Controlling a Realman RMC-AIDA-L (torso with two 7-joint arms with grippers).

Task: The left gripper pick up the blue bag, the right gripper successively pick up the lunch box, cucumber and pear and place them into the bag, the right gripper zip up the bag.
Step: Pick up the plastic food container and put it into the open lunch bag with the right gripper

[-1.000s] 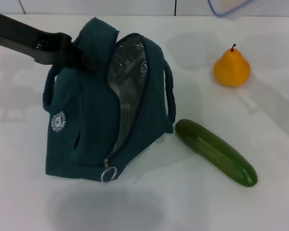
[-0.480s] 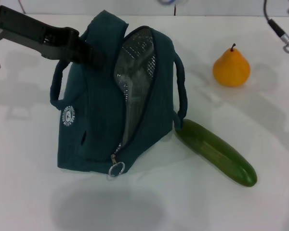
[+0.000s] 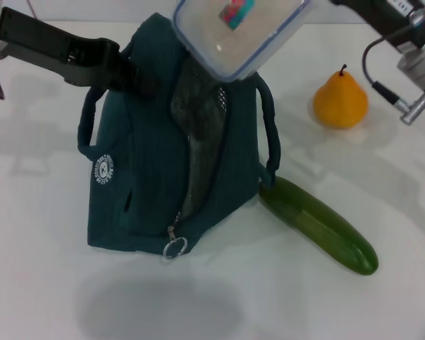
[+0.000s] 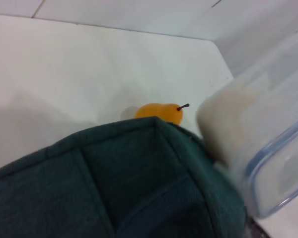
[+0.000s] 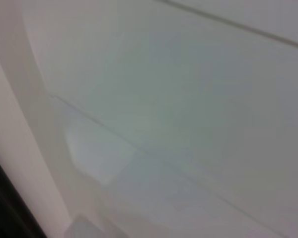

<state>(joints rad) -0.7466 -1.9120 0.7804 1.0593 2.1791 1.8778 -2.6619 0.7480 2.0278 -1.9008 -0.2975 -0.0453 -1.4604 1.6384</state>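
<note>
The blue bag (image 3: 149,177) stands on the white table with its zip open and foil lining showing. My left gripper (image 3: 136,78) is shut on the bag's top edge by the left handle and holds it upright. My right gripper (image 3: 324,3) comes in from the top right, shut on the lunch box (image 3: 234,32), which hangs tilted just above the bag's opening. The cucumber (image 3: 319,225) lies against the bag's right foot. The pear (image 3: 340,99) stands at the back right. The left wrist view shows the bag (image 4: 114,183), the pear (image 4: 159,111) and the lunch box (image 4: 258,148).
The white table (image 3: 49,283) spreads all around the bag. The right arm's silver joint and cable (image 3: 411,64) hang above the table near the pear. The right wrist view shows only a pale blurred surface.
The lunch box has come down and to the left from the top edge to just over the bag's opening. The bag has been drawn a little to the right and stands more upright.
</note>
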